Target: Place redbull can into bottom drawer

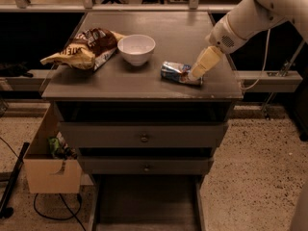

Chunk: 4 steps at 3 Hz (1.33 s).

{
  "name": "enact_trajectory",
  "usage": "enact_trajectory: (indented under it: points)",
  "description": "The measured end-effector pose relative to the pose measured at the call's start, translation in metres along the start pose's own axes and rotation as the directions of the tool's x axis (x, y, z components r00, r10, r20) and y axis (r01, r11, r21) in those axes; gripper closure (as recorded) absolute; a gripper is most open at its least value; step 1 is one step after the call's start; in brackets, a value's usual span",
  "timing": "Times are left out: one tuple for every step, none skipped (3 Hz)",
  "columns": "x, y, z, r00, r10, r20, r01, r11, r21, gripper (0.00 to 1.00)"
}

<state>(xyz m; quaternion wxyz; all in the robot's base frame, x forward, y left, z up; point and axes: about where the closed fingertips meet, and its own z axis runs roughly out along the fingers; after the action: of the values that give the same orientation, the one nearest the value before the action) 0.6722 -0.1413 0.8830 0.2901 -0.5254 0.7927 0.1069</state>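
Can (pixel 174 71): lies on its side on the desk, toward the near right, its length running left to right. It is blue and silver with a red mark near the middle.
Gripper (pixel 194 74): a cream-coloured piece slanting down from the upper right. Its tip is at the can's right end and overlaps it from this view.
Jaws: cannot tell whether they are wide, narrow or holding the can, as only one cream shape shows.
Arm (pixel 250 16): white, reaching in from the top right corner above the desk's right edge.
Desk (pixel 120 78): the grey cabinet's flat top, carrying the can, a bowl and a bag.
Bowl (pixel 136 48): white and upright, left of the can and a little farther back, apart from it.
Bag (pixel 82 49): a yellow and brown snack bag lying just beside the bowl on its left. Its left end reaches the desk's left edge.
Bottom drawer (pixel 144 208): pulled out toward the near side at the cabinet's foot, with low side walls and a dark floor. The can is on the desk above, well apart from it.
Upper drawers (pixel 120 137): two grey fronts stacked under the desk, each with a round knob.
Box (pixel 50 177): cardboard with an open top, on the floor left of the cabinet, with something green inside.
Cable (pixel 53 218): dark, on the speckled floor near the box.
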Motion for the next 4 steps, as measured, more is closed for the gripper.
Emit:
enact_trajectory:
  points:
    - [-0.006,0.018,0.021,1.0,-0.004,-0.001,0.004,0.999,-0.045,0.0]
    - [-0.006,0.018,0.021,1.0,-0.004,-0.001,0.004,0.999,-0.046,0.0]
    - [0.018,0.017,0.051,0.997,0.03,-0.074,-0.036,0.9964,-0.077,0.0]
    - [0.018,0.017,0.051,0.997,0.03,-0.074,-0.036,0.9964,-0.077,0.0]
